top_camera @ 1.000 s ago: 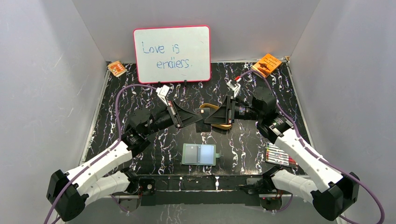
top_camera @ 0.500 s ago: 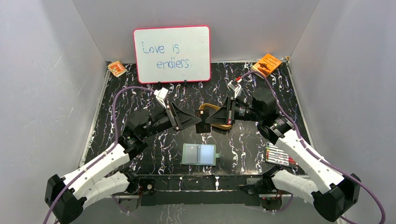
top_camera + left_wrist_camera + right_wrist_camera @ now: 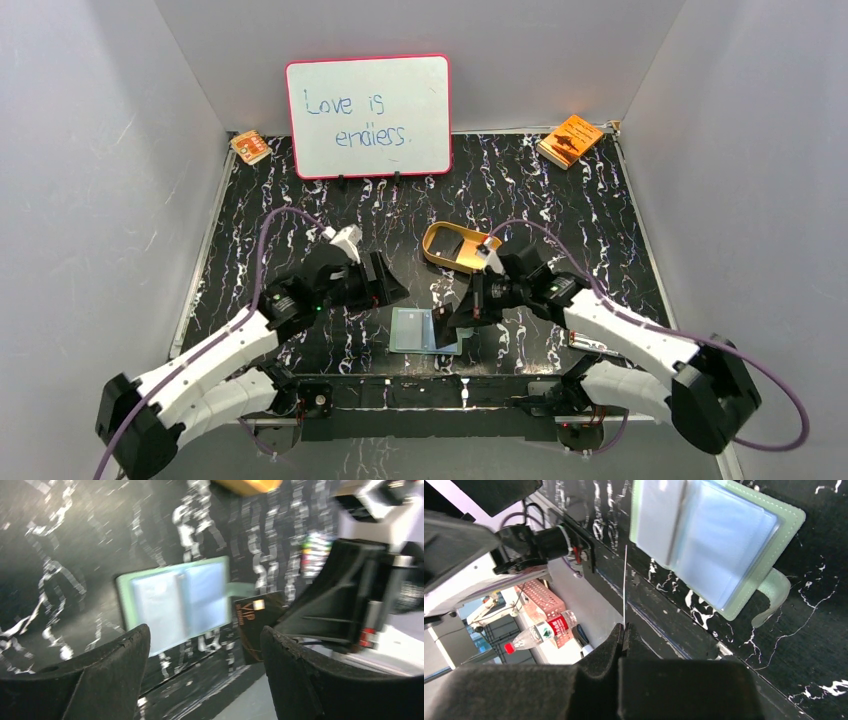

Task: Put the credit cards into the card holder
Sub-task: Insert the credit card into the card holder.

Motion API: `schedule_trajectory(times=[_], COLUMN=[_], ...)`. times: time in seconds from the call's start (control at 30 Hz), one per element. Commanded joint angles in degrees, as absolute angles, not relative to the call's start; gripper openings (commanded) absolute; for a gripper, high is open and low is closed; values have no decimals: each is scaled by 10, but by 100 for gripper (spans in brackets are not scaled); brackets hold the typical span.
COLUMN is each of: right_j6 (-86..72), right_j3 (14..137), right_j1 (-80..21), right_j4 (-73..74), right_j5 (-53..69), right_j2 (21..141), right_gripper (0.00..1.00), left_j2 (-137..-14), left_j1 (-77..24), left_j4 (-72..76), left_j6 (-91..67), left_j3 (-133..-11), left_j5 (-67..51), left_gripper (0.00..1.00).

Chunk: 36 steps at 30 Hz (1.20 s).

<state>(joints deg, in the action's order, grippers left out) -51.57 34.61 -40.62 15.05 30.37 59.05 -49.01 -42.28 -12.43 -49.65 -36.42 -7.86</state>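
Observation:
The card holder [image 3: 420, 330] lies open near the table's front edge, sage green with a pale blue inside [image 3: 175, 602] [image 3: 714, 540]. My right gripper [image 3: 460, 310] [image 3: 624, 630] is shut on a dark credit card [image 3: 443, 326], held upright just above the holder's right half. The left wrist view shows this credit card [image 3: 255, 625] printed with "VIP", and it is a thin edge-on line [image 3: 624, 585] in the right wrist view. My left gripper [image 3: 397, 292] [image 3: 204, 632] hangs open and empty just left of the holder. Another dark card [image 3: 452, 244] lies in the tan tray [image 3: 432, 252].
A whiteboard [image 3: 368, 115] stands at the back. Orange booklets lie at the back left [image 3: 250, 147] and back right [image 3: 572, 138]. A pack of markers [image 3: 590, 342] sits at the front right, partly under my right arm.
Both arms have drawn back from the tray toward the front edge. The left gripper opened and let go of the card. The right gripper shut on it and carried it over the holder.

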Motion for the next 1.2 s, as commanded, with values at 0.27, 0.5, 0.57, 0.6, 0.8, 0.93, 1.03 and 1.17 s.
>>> schedule_trajectory(times=[0.27,0.5,0.57,0.6,0.8,0.93,1.03,1.17], right_j6=[-567,-548,-545,-543,-542,-542,-543,-544], right_j3=[324,330,329,328,326,325,320,319], right_j1=[-437,-438,-437,-438,-437,-438,-437,-438], right_j4=[-14,-10,-11,-12,-29,-38,-49,-55], right_j5=[269,257,257,257,263,268,271,272], right_j2=[724,768,776,779,801,813,816,819], right_gripper=[0,0,0,0,0,0,0,0], left_j2=[-557,-580,-588,-592,-618,-628,-633,-641], left_j1=[-425,-425,-425,-425,-425,-425,-425,-425], left_j4=[-184,-184,-179,-175,-154,-151,-147,-140], left_j6=[-487,-491,-491,-491,-494,-493,-495,-498], left_j3=[-325,-308,-305,-304,-295,-294,-289,-283], left_j5=[-13,-8,-11,-15,-32,-36,-40,-48], left_gripper=[68,58,56,56,55,55,55,54])
